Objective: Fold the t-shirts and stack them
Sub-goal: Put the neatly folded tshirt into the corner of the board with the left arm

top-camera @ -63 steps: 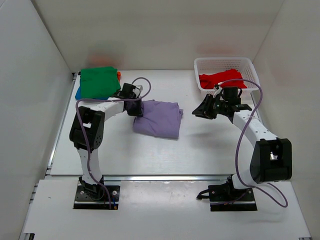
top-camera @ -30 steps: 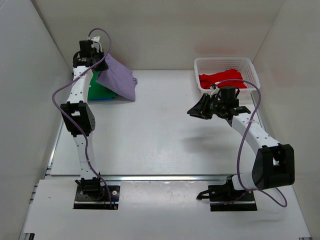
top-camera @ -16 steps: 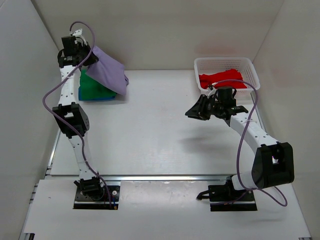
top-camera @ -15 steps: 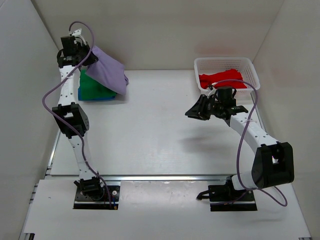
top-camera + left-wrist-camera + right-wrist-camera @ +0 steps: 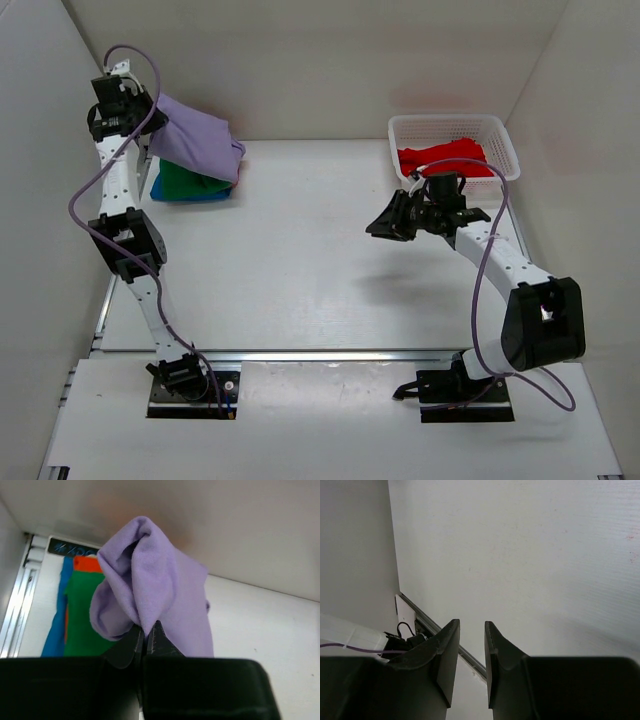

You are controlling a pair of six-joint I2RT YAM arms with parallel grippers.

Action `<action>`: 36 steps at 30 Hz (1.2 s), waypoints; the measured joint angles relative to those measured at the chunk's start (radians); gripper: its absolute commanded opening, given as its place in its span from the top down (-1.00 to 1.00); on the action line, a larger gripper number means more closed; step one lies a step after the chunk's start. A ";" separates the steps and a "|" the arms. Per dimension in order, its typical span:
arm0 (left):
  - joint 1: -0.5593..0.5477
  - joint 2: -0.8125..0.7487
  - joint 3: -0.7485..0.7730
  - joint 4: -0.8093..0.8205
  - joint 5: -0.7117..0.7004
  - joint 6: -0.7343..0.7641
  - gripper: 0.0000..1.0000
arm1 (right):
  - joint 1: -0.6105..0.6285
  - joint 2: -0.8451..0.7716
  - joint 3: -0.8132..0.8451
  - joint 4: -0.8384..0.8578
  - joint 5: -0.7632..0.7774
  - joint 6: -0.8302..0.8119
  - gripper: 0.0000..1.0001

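your left gripper (image 5: 146, 634), high at 10 o'clock, is pinched closed; your right gripper (image 5: 471, 630) points toward 9 o'clock, jaws slightly apart.

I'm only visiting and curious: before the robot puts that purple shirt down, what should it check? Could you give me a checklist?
1. Left fingers pinched shut on the lavender shirt: ok.
2. Shirt lifted off the table: ok.
3. Shirt folded: ok, it hangs as a folded bundle.
4. Shirt lined up over the green shirt topping the stack: cannot tell.
5. Right fingers empty, far from the stack: ok.
6. Red shirt folded: not ok, it lies crumpled in the basket.
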 measured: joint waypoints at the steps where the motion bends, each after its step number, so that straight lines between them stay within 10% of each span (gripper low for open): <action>1: 0.005 0.000 -0.013 0.000 -0.011 0.000 1.00 | 0.002 0.002 0.000 -0.002 0.000 0.000 0.51; 15: 0.039 0.200 -0.067 -0.027 -0.157 -0.051 1.00 | 0.015 0.005 0.004 -0.031 0.015 0.000 0.51; 16: 0.041 0.219 -0.068 -0.032 -0.164 -0.051 0.71 | 0.015 0.005 0.004 -0.034 0.016 0.000 0.52; 18: 0.044 0.246 -0.072 -0.040 -0.172 -0.047 -0.88 | 0.015 0.004 0.004 -0.041 0.020 0.000 0.52; 19: 0.046 0.249 -0.079 -0.041 -0.178 -0.046 -0.98 | 0.015 0.003 0.004 -0.047 0.023 0.000 0.52; 26: 0.056 0.116 -0.280 0.057 -0.121 -0.077 -0.97 | 0.043 -0.037 0.004 -0.079 0.054 0.000 0.51; 36: -0.124 -0.514 -0.600 0.126 -0.031 -0.083 -0.98 | 0.027 -0.194 -0.034 -0.195 0.149 -0.099 0.45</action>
